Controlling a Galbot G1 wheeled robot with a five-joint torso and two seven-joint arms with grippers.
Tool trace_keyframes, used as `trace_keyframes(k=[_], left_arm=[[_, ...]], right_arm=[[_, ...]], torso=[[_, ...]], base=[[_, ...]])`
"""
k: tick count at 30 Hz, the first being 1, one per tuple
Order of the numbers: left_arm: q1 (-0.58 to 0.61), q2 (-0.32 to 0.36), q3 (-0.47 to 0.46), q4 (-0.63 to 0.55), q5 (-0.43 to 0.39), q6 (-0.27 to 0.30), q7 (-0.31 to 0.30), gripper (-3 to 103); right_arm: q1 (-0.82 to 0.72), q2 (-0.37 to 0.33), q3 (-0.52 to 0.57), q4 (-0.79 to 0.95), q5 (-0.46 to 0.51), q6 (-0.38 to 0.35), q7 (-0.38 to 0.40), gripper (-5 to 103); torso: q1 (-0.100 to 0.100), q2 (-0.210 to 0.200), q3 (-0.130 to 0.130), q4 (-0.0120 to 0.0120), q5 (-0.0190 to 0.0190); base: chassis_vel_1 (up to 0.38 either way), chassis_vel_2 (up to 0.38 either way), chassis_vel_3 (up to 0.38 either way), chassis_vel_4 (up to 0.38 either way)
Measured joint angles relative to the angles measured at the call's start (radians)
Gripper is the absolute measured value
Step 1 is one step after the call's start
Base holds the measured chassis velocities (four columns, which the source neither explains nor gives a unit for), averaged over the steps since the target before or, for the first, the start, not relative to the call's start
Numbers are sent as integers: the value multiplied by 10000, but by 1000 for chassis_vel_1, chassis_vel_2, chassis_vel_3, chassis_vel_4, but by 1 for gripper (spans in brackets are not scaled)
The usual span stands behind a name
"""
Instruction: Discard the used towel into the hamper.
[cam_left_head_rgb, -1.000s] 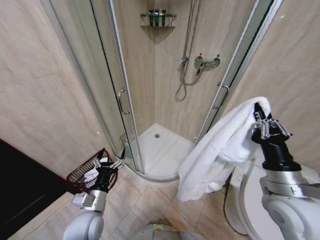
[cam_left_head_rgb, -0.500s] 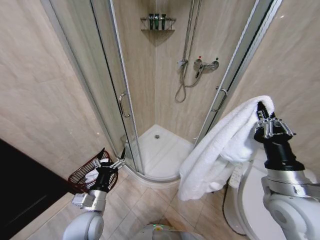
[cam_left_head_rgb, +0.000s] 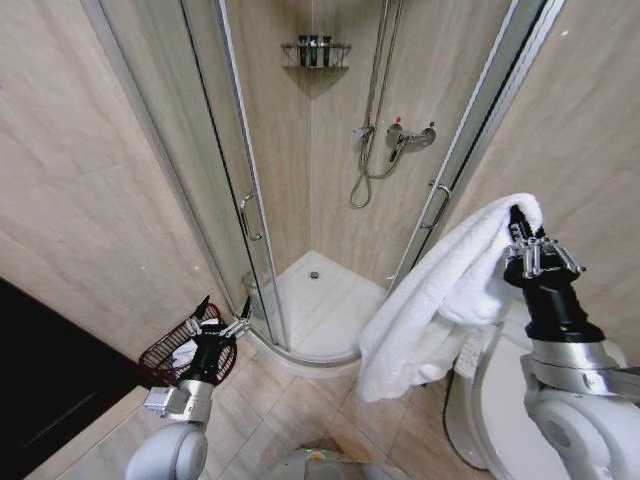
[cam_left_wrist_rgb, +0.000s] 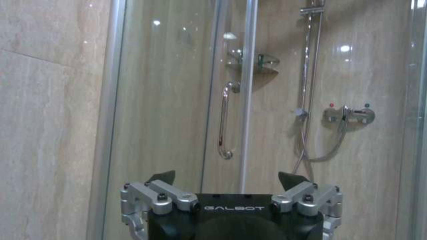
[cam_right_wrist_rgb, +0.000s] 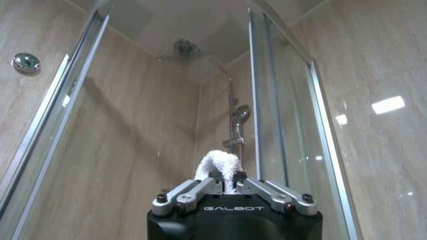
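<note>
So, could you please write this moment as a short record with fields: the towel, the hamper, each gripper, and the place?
place: bathroom, in front of a glass shower cabin
towel: white towel, held up high, hanging down from the right gripper
right gripper: right gripper, raised, jaws shut on the towel's top edge
hamper: hamper on the floor by the wall, left of the cabin, something white inside
left gripper: left gripper, low beside the hamper, jaws open, holding nothing
task state: towel not yet in the hamper

Right hand (cam_left_head_rgb: 514, 222) raised, fingers clamped; left hand (cam_left_head_rgb: 223, 313) low, spread.
</note>
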Motion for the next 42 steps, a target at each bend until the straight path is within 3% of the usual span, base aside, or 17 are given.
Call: trace_keyframes(k=[9, 42], left_arm=[[0, 0, 0, 0, 0, 0, 0, 100], [1, 0, 0, 0, 0, 0, 0, 100]], right_arm=[[-8, 67, -127, 0, -131, 20, -83, 5], [-18, 164, -243, 0, -231, 140, -127, 5]], torso=[[155, 306, 152, 0, 0], [81, 174, 73, 0, 0]], base=[[0, 0, 0, 0], [35, -35, -36, 32]])
